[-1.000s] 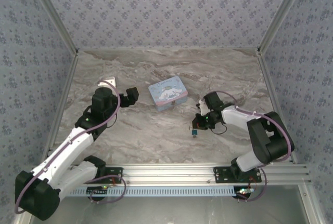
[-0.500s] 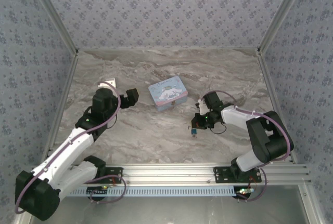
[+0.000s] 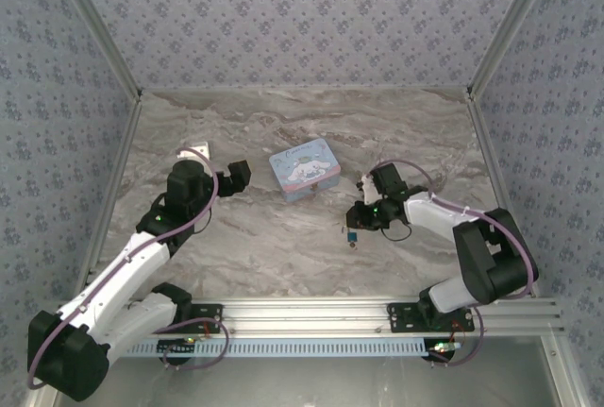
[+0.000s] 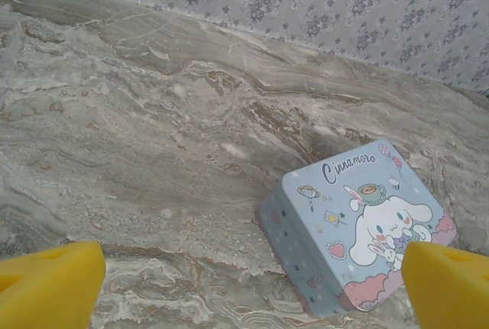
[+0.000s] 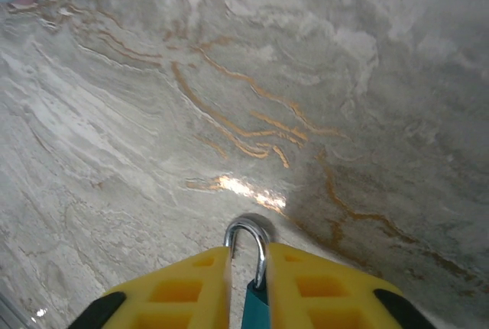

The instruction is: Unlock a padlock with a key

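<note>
Near edge: aluminium rail with both arm bases bolted on.

Right gripper: low over the marble table, right of centre. Yellow fingers stand narrowly apart. The padlock sits in the slot between them: teal body between the pads, metal shackle looping out past the fingertips. Cannot tell if the pads press on the body or merely flank it. In the top view the padlock is a small speck at the gripper tip. Bright glare spot on the table just beyond the shackle.

Left gripper: left of centre, jaws spread wide, nothing between them. Its yellow pads sit at the two bottom corners of the wrist view. It points toward the tin, well apart from it.

Further back: light-blue cartoon tin, lid closed, lying flat on the table between the two grippers and beyond them.

Far side: patterned wallpaper wall.
</note>
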{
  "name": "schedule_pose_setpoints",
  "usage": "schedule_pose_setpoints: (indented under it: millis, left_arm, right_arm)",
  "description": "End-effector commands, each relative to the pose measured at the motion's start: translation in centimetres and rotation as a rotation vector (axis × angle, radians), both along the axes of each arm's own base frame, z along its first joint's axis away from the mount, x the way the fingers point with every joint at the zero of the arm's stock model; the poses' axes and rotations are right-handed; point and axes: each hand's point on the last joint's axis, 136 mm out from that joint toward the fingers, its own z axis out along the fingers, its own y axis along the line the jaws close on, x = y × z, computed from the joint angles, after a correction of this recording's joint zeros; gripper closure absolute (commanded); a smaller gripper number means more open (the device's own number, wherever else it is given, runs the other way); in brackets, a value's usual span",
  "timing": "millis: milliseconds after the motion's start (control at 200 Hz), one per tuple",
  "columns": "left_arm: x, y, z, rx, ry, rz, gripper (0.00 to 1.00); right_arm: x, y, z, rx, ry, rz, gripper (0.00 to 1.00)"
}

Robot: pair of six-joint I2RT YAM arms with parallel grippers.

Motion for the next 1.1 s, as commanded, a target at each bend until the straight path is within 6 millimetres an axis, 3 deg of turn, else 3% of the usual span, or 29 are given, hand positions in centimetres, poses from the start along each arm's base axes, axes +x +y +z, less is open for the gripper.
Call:
schedule_pose_setpoints:
  millis: [0, 150, 410, 874, 1099]
  left_arm:
    - [0.1, 0.4, 1.1, 0.011, -0.022, 0.010, 0.00]
    - [0.1, 0.4, 1.3, 0.009, -0.023, 0.008, 0.01]
    - [0.1, 0.4, 2.1, 0.003, -0.037, 0.012, 0.01]
    - [-0.3, 1.6, 5.7, 0.020, -0.121, 0.047, 0.01]
    - [-1.1, 3.1, 7.0, 0.030, -0.179, 0.097, 0.01]
  right_arm:
    - [0.9, -0.2, 1.4, -0.002, -0.038, -0.022, 0.74]
    - [1.3, -0.6, 2.3, -0.005, -0.070, -0.037, 0.69]
    - [2.5, -2.8, 5.7, -0.016, -0.197, -0.109, 0.58]
    - [4.4, -11.3, 16.1, 0.026, -0.614, -0.363, 0.37]
    - [4.0, -15.5, 17.3, 0.008, -0.709, -0.507, 0.20]
